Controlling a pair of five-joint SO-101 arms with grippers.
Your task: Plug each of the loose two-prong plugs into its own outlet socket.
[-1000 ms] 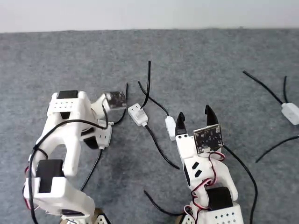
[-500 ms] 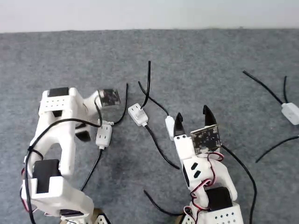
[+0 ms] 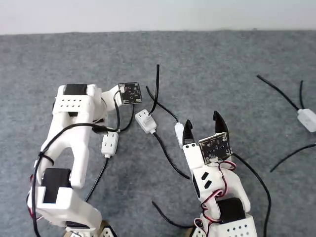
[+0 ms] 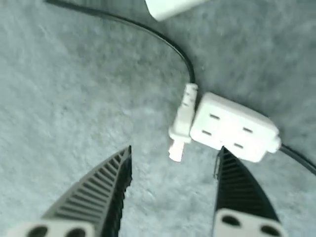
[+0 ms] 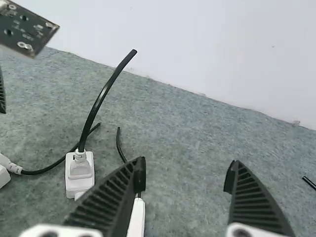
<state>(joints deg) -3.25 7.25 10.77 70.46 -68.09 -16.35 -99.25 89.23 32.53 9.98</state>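
The grey mat (image 3: 237,59) runs back to a white wall (image 3: 148,15). There is lots of bare mat along the far side, and more between the middle things and the right edge. Black cords (image 3: 170,158) curl over the mat in the middle and on the right.

The left arm (image 3: 74,128) is bent over, with its wrist turned toward the middle. The left gripper (image 4: 175,149) points down at the mat. Its two fingers are partly open and hold nothing. Below it lies a white outlet socket (image 4: 232,128) with its slots facing up. A small white plug (image 4: 181,121) lies right against the side of the socket and is not pushed in.

The right arm (image 3: 217,192) stands low at the near edge and points away toward the wall. The right gripper (image 5: 187,163) is partly open too, with nothing between its fingers. A second white socket (image 3: 179,134) lies just beside one finger.

There are two arms. Between them is another socket block (image 3: 146,121) with a black cord standing up from it. Far to the right lies one more white block (image 3: 307,120), too small to tell whether it is a plug or a socket. That makes five white pieces in all
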